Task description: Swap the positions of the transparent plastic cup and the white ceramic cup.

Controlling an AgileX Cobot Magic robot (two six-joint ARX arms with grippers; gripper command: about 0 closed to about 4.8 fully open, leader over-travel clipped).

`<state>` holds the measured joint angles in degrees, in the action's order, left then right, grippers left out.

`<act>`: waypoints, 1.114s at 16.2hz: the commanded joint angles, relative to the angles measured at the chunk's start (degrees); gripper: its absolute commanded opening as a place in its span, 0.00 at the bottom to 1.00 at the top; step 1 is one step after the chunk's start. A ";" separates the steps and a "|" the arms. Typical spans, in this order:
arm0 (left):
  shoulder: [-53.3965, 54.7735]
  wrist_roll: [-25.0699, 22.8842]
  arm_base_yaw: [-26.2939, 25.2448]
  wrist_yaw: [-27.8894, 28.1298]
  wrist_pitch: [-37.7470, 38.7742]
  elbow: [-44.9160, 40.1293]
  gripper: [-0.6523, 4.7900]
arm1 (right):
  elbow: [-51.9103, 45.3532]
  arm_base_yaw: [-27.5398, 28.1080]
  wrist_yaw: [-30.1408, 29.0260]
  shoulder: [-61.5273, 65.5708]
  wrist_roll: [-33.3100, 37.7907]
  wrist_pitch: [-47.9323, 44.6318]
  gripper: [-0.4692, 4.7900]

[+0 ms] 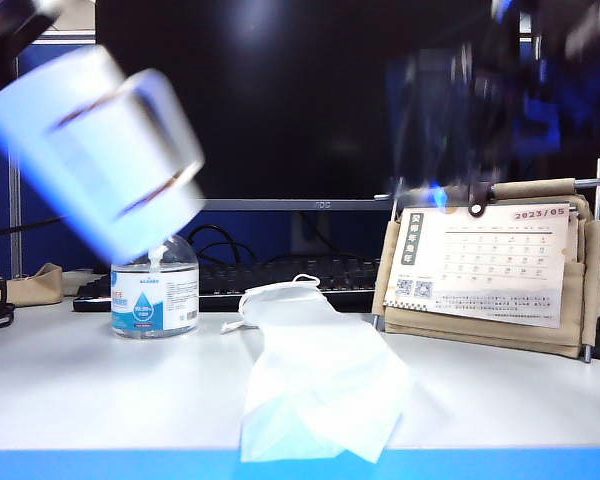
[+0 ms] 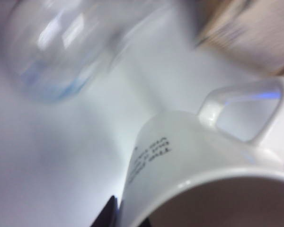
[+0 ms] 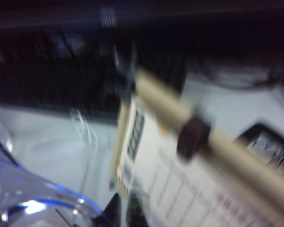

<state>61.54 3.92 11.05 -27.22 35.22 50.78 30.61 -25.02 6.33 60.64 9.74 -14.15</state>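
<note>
White ceramic cup, exterior view: white ceramic cup (image 1: 95, 150) is in the air at upper left, tilted and blurred, above the pump bottle (image 1: 155, 288) on the surface (image 1: 100, 390); a face mask (image 1: 315, 370) and a desk calendar (image 1: 485, 265) lie further right.
Transparent plastic cup, exterior view: only a faint clear smear at upper right, transparent plastic cup (image 1: 430, 110), above the calendar.
Left wrist view: the white cup's rim fills the near corner, handle (image 2: 248, 111) turned away; left gripper (image 2: 111, 215) shows as one dark tip against the wall, and its jaws read as pressed together on the cup.
Right wrist view: the clear cup's rim (image 3: 33, 208) sits close under the camera; right gripper shows as dark tips at the bottom edge, judged pinched on that rim.
Handling: ceramic is heavy, stiff, glazed-slick, breakable; plastic is light, stiff, thin-walled. The rim wall or handle suits both.
</note>
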 commanded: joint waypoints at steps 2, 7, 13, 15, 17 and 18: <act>0.31 6.03 8.79 -0.92 -15.41 1.51 0.11 | 5.16 -0.17 -0.02 -8.28 -1.27 6.99 0.09; 8.74 8.57 19.08 -0.90 -25.07 1.51 0.11 | 10.21 -0.17 0.92 -22.58 -2.84 20.35 0.08; 26.82 5.07 30.77 -0.17 -27.82 15.30 0.11 | 20.72 -0.17 4.76 -28.44 -7.26 34.23 0.08; 31.61 3.08 32.89 4.68 -24.48 19.41 0.11 | 21.75 -0.17 5.66 -28.48 -7.26 35.43 0.08; 35.80 1.44 33.79 6.32 -22.82 20.83 0.11 | 21.77 -0.15 5.77 -28.57 -8.15 35.36 0.08; 36.65 0.96 33.79 6.51 -22.71 20.83 0.11 | 21.77 -0.15 5.77 -28.57 -8.13 35.36 0.08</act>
<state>98.35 5.56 44.53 -19.99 14.98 70.85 51.83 -25.06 11.99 32.18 1.80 22.59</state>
